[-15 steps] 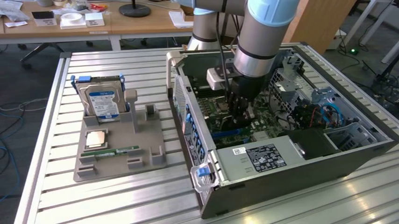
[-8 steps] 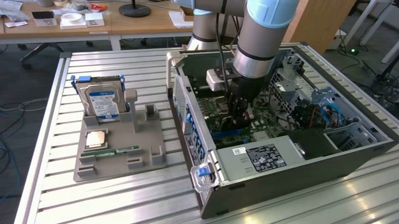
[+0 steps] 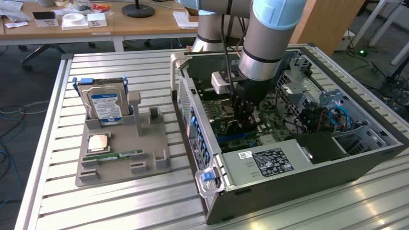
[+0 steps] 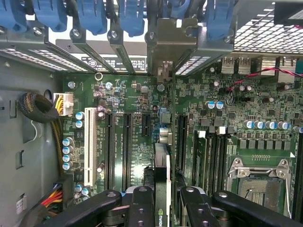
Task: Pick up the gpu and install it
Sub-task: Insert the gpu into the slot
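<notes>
Where the arm (image 3: 268, 43) drops steeply from above into the open computer case (image 3: 307, 182), which lies on its side on the bench (image 3: 128, 211), the tool (image 3: 244, 125) hangs deep inside the case, close over the green board on its floor. The wrist points nearly straight down. Outside the case, toward the exterior view's left, a grey tray (image 3: 121, 170) carries a hard drive (image 3: 105, 105) standing on edge and a narrow memory stick (image 3: 114, 156) lying flat.

In the wrist view the tool (image 4: 165, 205) is partly closed. Its two black fingers (image 4: 142, 208) press on opposite faces of the gpu (image 4: 162, 165), which is held on edge, thin green board and black cooler between them. The card hangs inside the case over the motherboard (image 4: 132, 94), between two of its long black slots (image 4: 127, 146), and points toward the row of blue clips (image 4: 130, 14) at the case's wall. Whether its lower edge touches the motherboard I cannot tell.
</notes>
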`<state>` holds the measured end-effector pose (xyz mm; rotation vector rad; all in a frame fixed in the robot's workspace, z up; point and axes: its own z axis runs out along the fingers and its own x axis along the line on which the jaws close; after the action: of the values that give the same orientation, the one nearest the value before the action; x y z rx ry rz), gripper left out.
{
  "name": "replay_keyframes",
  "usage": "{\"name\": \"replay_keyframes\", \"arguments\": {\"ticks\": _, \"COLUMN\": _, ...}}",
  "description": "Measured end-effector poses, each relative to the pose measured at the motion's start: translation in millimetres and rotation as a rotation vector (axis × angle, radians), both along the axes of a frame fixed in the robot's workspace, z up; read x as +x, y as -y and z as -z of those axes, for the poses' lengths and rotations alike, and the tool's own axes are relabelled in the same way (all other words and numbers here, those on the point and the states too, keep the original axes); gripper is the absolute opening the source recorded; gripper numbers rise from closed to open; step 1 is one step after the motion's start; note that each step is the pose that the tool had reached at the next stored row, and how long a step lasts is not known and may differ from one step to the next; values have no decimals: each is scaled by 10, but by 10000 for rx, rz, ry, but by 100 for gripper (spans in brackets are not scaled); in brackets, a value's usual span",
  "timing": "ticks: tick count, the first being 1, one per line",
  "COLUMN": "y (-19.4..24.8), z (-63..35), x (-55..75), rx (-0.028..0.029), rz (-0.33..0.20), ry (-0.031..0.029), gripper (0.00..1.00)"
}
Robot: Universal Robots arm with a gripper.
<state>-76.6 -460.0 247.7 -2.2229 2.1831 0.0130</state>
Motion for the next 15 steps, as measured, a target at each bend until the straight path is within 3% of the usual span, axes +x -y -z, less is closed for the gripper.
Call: {"name": "replay_keyframes", "arguments": {"ticks": 15, "y": 0, "z": 35, "x": 0, "rx": 0, "rz": 1, "ry": -1, "gripper": 26}}
